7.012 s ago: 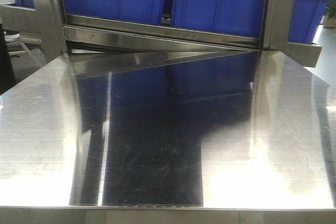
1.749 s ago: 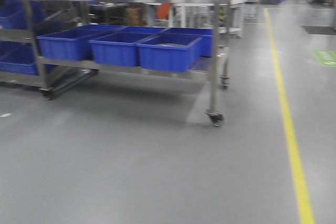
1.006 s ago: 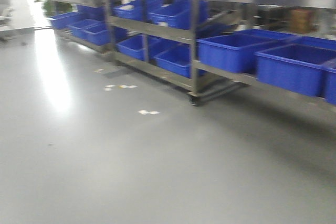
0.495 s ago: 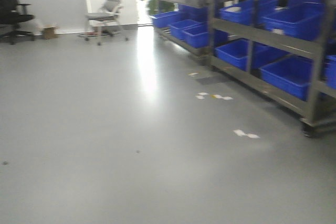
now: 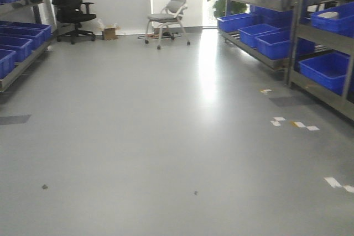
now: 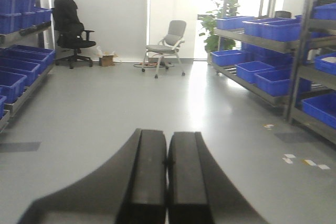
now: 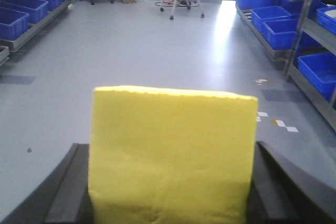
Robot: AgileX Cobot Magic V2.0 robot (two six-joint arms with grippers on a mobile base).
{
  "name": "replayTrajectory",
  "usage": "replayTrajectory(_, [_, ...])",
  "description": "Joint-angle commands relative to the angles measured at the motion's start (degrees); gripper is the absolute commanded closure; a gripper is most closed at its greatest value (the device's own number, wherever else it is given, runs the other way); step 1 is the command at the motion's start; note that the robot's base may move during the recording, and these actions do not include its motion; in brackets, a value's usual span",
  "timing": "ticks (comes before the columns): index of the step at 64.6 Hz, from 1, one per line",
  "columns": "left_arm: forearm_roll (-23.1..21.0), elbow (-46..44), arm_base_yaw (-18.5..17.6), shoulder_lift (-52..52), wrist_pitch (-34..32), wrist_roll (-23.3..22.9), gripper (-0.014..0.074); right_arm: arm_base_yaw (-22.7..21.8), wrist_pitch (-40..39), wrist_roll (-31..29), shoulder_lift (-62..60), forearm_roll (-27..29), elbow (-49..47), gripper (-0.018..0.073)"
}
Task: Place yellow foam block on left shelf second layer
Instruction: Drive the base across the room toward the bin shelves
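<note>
The yellow foam block [image 7: 170, 129] fills the lower middle of the right wrist view, held between the black fingers [image 7: 68, 187] of my right gripper [image 7: 169, 153], which is shut on it. In the left wrist view my left gripper [image 6: 167, 136] is shut, its two black pads pressed together with nothing between them. Both point out over grey floor. The left shelf [image 5: 16, 42] with blue bins stands along the left edge of the front view; it also shows as the left shelf [image 6: 21, 66] and the left shelf [image 7: 31, 3] in the wrist views. Neither gripper appears in the front view.
A black office chair [image 5: 69, 4], a small cardboard box [image 5: 110, 32] and a grey chair [image 5: 168, 15] stand by the far wall. Metal racks with blue bins [image 5: 310, 26] line the right side. White tape marks [image 5: 293, 124] lie on the floor near them.
The front view has swung leftward, from a steel tabletop past the blue-bin racks to an open aisle with the chairs at its far end.
</note>
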Motion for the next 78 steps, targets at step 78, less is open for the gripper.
replayTrajectory(78, [-0.2, 1.5, -0.3, -1.1, -5.1, -0.3, 0.046, -0.3, -5.0, -0.4, 0.1, -0.1, -1.8, 0.0166])
